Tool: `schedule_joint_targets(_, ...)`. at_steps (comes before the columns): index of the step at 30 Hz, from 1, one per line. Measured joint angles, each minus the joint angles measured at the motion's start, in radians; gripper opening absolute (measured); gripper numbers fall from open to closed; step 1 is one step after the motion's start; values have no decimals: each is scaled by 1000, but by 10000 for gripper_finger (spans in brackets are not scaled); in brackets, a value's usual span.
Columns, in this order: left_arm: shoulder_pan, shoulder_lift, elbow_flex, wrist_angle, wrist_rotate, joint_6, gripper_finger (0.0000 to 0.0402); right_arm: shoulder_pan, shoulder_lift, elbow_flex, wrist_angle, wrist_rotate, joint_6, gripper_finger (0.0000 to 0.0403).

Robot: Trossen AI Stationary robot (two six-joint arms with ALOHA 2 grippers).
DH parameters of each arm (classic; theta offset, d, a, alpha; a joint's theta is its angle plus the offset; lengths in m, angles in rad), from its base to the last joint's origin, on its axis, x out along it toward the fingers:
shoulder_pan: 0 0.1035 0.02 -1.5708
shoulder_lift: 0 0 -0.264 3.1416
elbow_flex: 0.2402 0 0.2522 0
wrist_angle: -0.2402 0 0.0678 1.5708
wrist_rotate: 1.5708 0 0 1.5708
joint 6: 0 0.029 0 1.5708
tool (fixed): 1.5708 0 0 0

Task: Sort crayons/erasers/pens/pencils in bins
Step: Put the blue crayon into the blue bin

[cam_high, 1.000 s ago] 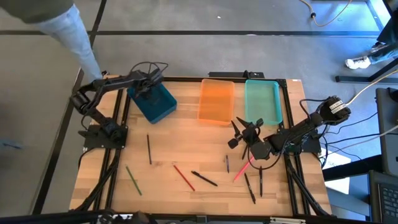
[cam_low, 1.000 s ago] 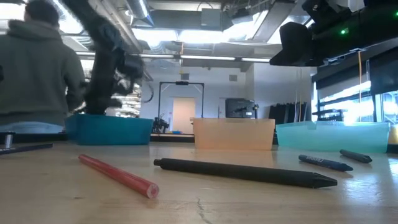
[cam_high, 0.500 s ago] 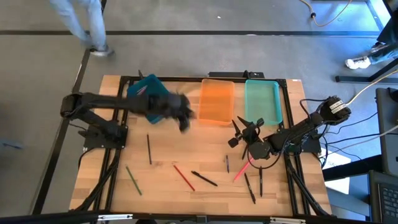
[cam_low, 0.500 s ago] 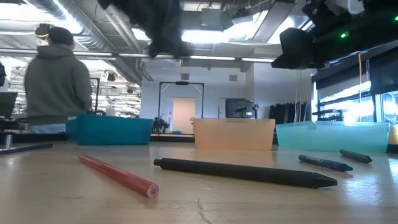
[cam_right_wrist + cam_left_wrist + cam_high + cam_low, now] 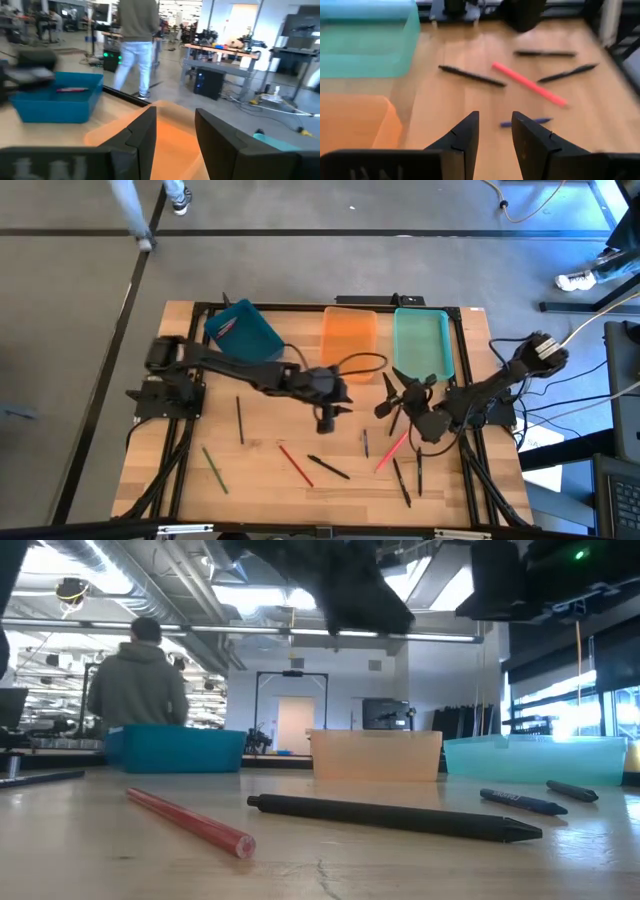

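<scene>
We see the left gripper point(image 5: 327, 423) has swung away from the teal bin point(image 5: 243, 336) and now hangs over mid-table, its fingers point(image 5: 461, 140) a narrow gap apart, holding nothing. The right gripper point(image 5: 398, 392) has barely shifted beside the mint bin point(image 5: 422, 346), parted, empty too. The person point(image 5: 138, 678) has walked farther off. On the wooden table point(image 5: 260, 470) we spot a pink crayon point(image 5: 529, 84), a red crayon point(image 5: 189, 821) and a black pen point(image 5: 390, 816) lying loose near the front edge. The orange bin point(image 5: 348, 343) sits between the other two; bare wood lies around the scattered sticks.
</scene>
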Motion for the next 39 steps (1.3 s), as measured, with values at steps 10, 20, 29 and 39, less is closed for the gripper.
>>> schedule_joint_targets(10,25,271,194,0,38,387,108,99,-64,0,88,0,-94,139)
schedule_joint_targets(20,1,341,229,1,233,886,108,131,-149,0,178,-2,-477,139)
schedule_joint_targets(29,20,340,229,39,349,925,108,84,-328,191,282,-79,-868,139)
schedule_joint_targets(39,19,430,353,-22,352,872,108,80,-296,233,130,-179,-752,139)
